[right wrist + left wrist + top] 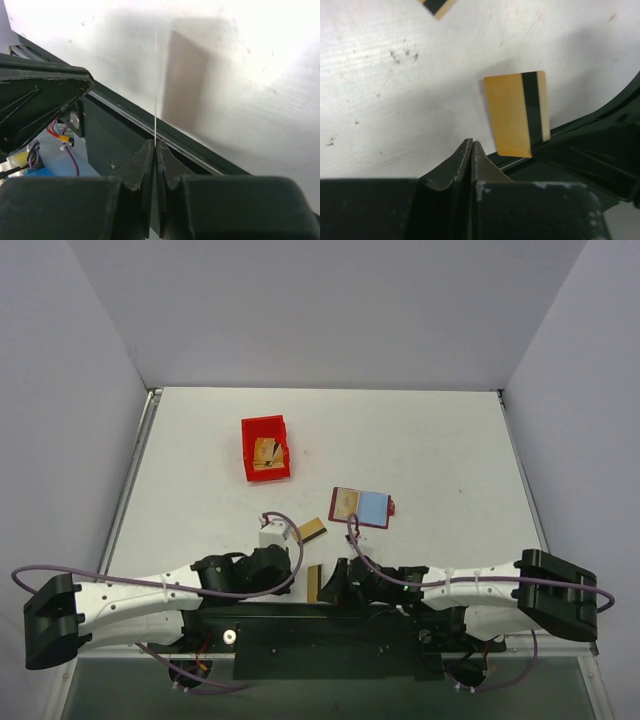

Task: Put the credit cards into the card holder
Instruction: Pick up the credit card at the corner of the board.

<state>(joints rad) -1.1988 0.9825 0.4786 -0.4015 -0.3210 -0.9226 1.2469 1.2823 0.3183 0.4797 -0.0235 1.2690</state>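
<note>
Top external view: grips the held credit card (pixel 314 583) in the right gripper (pixel 328 585), jaws fully closed on it, just above the base rail at the near edge. Places the card holder (pixel 360 507) lying open on the table (pixel 430 450) at 1 o'clock of that grip, near but apart. Shows a loose credit card (pixel 312 530) flat at 12 o'clock and more cards in the red bin (pixel 266 448), farther off at 11 o'clock. Risk, as a judgement: nothing pins the holder, so a card pushed in at a slant would likely shove it away rather than enter a slot. Shows both arms folded low and inward, with forearms near level and wrists almost meeting at the middle.

Left wrist view: shows the left gripper (pixel 471 155) pressed shut on nothing. Sets the held card at 2 o'clock of its tips, dark stripe showing. Suggests crowding, so a swing could clip the card.

Right wrist view: shows only a thin pale edge rising at 12 o'clock from the closed pads, with its shadow at 1 o'clock. Looks a shallow pinch that could pivot or slip.
</note>
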